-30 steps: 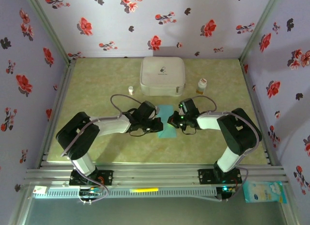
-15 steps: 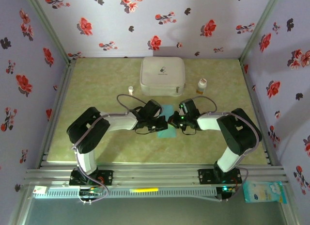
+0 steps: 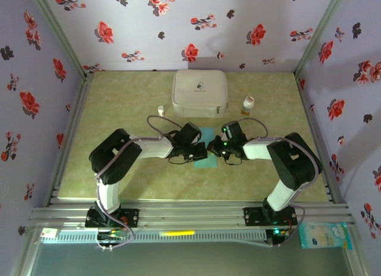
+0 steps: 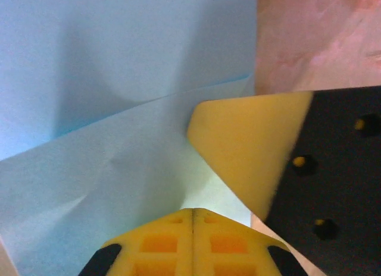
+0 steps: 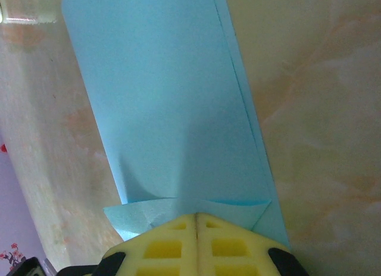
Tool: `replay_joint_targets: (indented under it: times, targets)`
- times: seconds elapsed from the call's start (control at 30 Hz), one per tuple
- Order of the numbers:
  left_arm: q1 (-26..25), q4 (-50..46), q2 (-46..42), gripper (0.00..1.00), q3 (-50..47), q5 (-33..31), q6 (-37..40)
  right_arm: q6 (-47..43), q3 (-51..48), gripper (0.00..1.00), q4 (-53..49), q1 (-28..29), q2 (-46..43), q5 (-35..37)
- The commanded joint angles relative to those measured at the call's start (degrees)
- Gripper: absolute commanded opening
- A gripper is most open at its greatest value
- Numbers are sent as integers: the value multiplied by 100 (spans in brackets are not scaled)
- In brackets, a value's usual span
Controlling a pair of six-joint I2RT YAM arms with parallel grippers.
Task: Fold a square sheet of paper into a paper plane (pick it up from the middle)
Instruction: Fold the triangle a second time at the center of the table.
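where the two arms meet just in front of the white rounded case [image 3: 199, 93], a thin light blue-teal sheet of paper [image 5: 161, 97], folded into a narrower strip, is seen lying on the beige marbled tabletop [image 3: 131, 181]. the left hand [image 4: 193, 212] and the right hand [image 5: 196, 215] are both fully closed, tips set at the paper; whether any paper is pinched cannot be told.

At frame centre the sheet of paper [image 3: 205, 163] lies on the table [image 3: 119, 103], left gripper [image 3: 200, 152] on its left edge, right gripper [image 3: 213, 149] on its right. Above it sits the case [image 3: 199, 93] (jar [image 3: 161, 110] at its lower left, bottle [image 3: 248, 103] at lower right).
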Motion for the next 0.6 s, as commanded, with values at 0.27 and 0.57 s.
replay_joint_targets:
  times: [0.27, 0.57]
  targets:
    - [-105, 274, -290, 0, -1111, -202, -356, -132, -177, 0, -711, 3, 193, 476]
    - [-105, 699, -704, 0, -1792, -134, -636, -214, -173, 0, -839, -5, 188, 537]
